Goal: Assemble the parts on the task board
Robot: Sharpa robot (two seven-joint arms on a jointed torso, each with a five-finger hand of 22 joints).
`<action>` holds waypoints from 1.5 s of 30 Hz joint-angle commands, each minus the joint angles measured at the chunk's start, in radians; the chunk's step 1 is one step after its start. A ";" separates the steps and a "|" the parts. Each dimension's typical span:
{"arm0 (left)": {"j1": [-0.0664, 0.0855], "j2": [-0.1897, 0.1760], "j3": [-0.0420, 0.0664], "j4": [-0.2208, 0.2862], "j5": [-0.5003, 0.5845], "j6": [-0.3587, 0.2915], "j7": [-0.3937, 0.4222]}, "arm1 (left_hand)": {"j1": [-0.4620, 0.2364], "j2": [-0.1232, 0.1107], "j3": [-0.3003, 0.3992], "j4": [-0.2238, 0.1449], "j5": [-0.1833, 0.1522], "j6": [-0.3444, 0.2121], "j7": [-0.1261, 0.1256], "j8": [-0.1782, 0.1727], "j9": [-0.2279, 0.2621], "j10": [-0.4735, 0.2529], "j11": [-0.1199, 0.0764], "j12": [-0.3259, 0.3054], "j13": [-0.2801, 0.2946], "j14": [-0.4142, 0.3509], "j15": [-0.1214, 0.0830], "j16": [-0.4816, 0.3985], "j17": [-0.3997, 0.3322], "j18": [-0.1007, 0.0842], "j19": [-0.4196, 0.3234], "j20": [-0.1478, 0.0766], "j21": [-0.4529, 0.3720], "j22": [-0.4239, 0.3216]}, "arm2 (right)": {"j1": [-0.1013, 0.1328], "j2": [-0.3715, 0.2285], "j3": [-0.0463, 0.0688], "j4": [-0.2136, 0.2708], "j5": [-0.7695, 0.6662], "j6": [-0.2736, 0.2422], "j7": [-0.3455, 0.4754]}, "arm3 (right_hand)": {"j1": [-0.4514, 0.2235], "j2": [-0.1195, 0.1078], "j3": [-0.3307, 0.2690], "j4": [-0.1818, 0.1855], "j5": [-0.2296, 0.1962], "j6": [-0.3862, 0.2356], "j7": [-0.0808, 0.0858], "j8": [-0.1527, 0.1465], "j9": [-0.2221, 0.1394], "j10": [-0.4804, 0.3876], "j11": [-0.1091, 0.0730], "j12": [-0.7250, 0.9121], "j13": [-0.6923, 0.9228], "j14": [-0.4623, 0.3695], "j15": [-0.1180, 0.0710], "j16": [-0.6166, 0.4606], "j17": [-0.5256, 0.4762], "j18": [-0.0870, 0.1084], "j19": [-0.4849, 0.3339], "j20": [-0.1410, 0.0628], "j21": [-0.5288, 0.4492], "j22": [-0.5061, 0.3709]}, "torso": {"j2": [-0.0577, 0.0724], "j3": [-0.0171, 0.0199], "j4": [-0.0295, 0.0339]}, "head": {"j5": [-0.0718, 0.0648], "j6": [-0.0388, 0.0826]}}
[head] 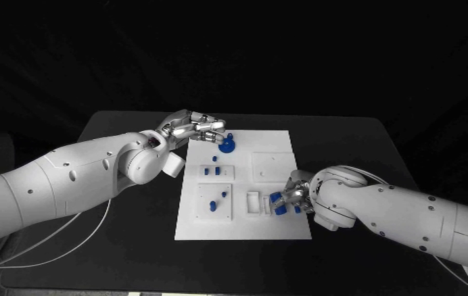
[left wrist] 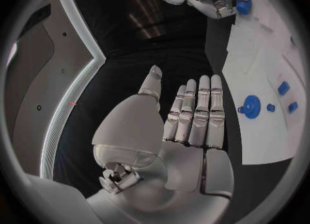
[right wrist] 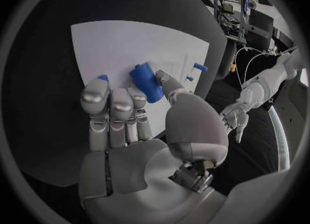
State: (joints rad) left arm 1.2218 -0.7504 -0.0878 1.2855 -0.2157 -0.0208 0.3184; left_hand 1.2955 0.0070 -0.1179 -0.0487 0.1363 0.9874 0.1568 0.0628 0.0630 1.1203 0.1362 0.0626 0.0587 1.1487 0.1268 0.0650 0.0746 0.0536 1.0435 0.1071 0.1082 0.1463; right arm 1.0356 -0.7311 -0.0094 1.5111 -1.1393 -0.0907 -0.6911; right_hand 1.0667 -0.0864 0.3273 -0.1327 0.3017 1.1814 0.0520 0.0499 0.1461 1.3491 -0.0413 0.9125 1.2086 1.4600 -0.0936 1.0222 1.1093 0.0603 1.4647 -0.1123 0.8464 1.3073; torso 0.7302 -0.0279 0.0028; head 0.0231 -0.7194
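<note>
On my screens the right hand sits at the near right corner of the board, fingers closed on a blue cylinder just over the plate. Farther in, small blue parts stand in the board's left blocks. At the far left corner a round blue knob rests on the board, and the left hand hovers beside it, fingers straight, apart, holding nothing.
</note>
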 commanded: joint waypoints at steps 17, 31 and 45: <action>0.000 0.005 0.000 -0.001 0.001 0.019 -0.008 | -0.009 0.002 0.000 0.009 0.000 -0.009 0.001 0.002 0.001 -0.010 0.002 -0.002 0.001 0.002 0.000 -0.003 0.001 0.015 -0.002 0.005 0.008 -0.005 | 0.011 0.043 0.012 0.014 0.136 -0.007 0.003 | 0.005 0.015 -0.028 0.065 -0.090 0.028 -0.009 0.013 -0.002 0.003 -0.002 -0.013 -0.010 0.001 -0.004 -0.006 -0.006 -0.011 0.019 -0.007 0.001 0.107 | 0.001 -0.0007 0.0013 | 0.000 -0.002; 0.000 0.007 0.000 0.000 -0.001 0.030 -0.017 | -0.013 0.005 -0.001 0.016 0.001 -0.011 0.002 0.002 0.001 -0.015 0.003 -0.002 0.001 0.001 0.001 -0.003 0.002 0.016 -0.004 0.006 0.012 -0.013 | 0.012 0.118 0.005 -0.061 0.132 0.025 0.000 | -0.005 0.019 -0.045 0.088 -0.100 0.032 -0.010 0.014 -0.002 0.001 -0.001 -0.014 -0.011 0.000 -0.004 -0.006 -0.005 -0.011 0.019 -0.006 -0.002 0.107 | 0.002 -0.0014 0.0032 | 0.004 -0.004; 0.001 0.007 0.000 0.001 -0.002 0.044 -0.028 | -0.036 -0.004 0.005 0.042 -0.022 -0.019 0.004 0.002 0.001 -0.023 0.006 -0.002 0.001 -0.003 0.003 -0.004 0.002 0.016 -0.007 0.008 0.016 -0.021 | 0.012 0.140 -0.003 -0.088 0.110 0.057 -0.007 | -0.021 0.014 -0.055 0.127 -0.126 0.029 -0.009 0.014 -0.001 -0.006 0.000 -0.030 -0.023 -0.002 -0.005 -0.019 -0.008 -0.011 0.018 -0.008 -0.015 0.105 | 0.001 -0.0003 0.0015 | 0.011 -0.009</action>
State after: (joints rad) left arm 1.2218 -0.7455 -0.0883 1.2838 -0.2169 0.0013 0.2899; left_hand 1.2716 0.0045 -0.1125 -0.0111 0.1191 0.9769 0.1604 0.0628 0.0630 1.1059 0.1432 0.0626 0.0587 1.1487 0.1268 0.0650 0.0761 0.0536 1.0398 0.1108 0.1178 0.1264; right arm 1.0524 -0.5958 -0.0080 1.4243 -1.0159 -0.0696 -0.6955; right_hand 1.0505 -0.0683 0.2711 -0.0086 0.1788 1.1981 0.0545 0.0688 0.1447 1.3508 -0.0395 0.8863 1.1859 1.4577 -0.0950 1.0066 1.1027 0.0605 1.4647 -0.1123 0.8380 1.3080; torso 0.7315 -0.0286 0.0048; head 0.0333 -0.7284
